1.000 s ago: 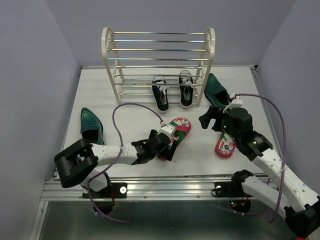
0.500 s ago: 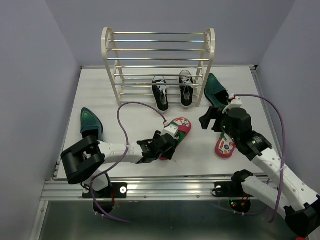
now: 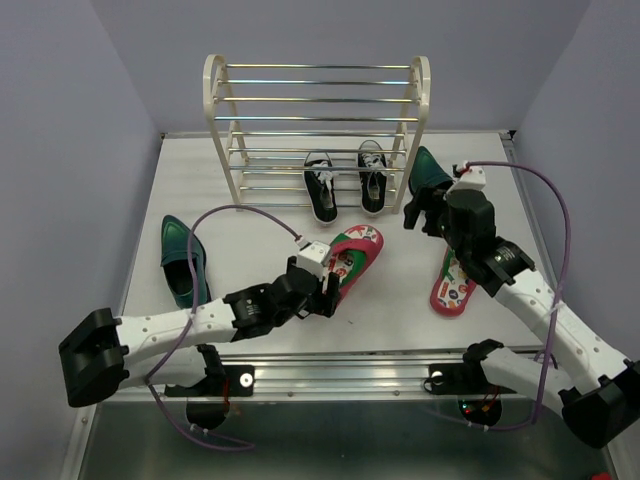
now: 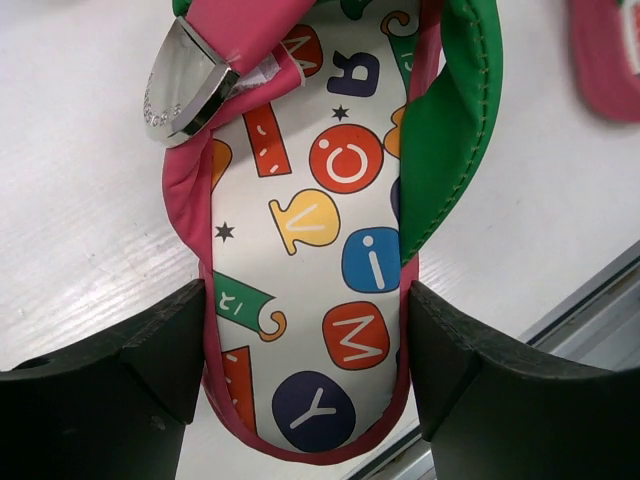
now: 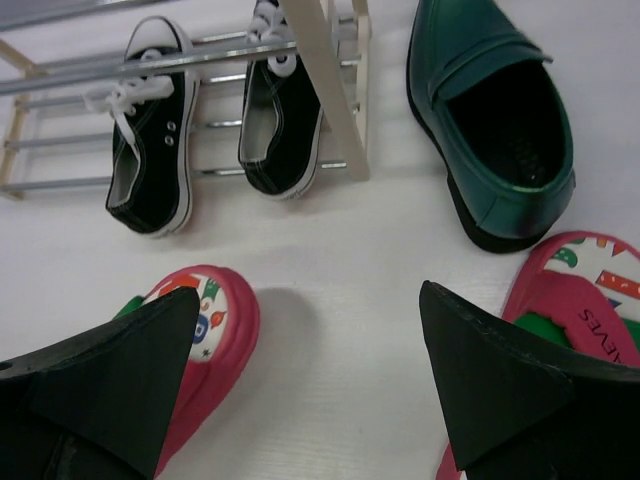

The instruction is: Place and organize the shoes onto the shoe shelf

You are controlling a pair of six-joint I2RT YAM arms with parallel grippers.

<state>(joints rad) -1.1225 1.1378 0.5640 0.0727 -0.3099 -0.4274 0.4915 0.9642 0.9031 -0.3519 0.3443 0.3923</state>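
My left gripper point(image 3: 326, 288) is shut on the heel of a flip-flop point(image 3: 353, 254) with a pink rim and a colourful lettered footbed, toe tilted up. In the left wrist view its fingers point(image 4: 150, 380) press both sides of the heel point(image 4: 320, 300). My right gripper point(image 3: 422, 215) is open and empty above the table. It hangs between the second flip-flop point(image 3: 452, 285) and a teal-green dress shoe point(image 3: 428, 175). The other green shoe point(image 3: 183, 258) lies at the left. Two black sneakers point(image 3: 321, 186) point(image 3: 372, 178) sit on the bottom rods of the cream shoe shelf point(image 3: 315, 100).
In the right wrist view the shelf's side post point(image 5: 325, 90) stands between the sneakers point(image 5: 150, 170) and the green shoe point(image 5: 490, 130). The held flip-flop's toe point(image 5: 205, 330) shows at lower left. The table's metal front rail point(image 3: 320, 375) runs along the near edge. Purple walls enclose the sides.
My left arm has stretched out leftward and lifted the flip-flop's toe off the table. My right gripper has moved away from the near edge toward the green shoe by the shelf.
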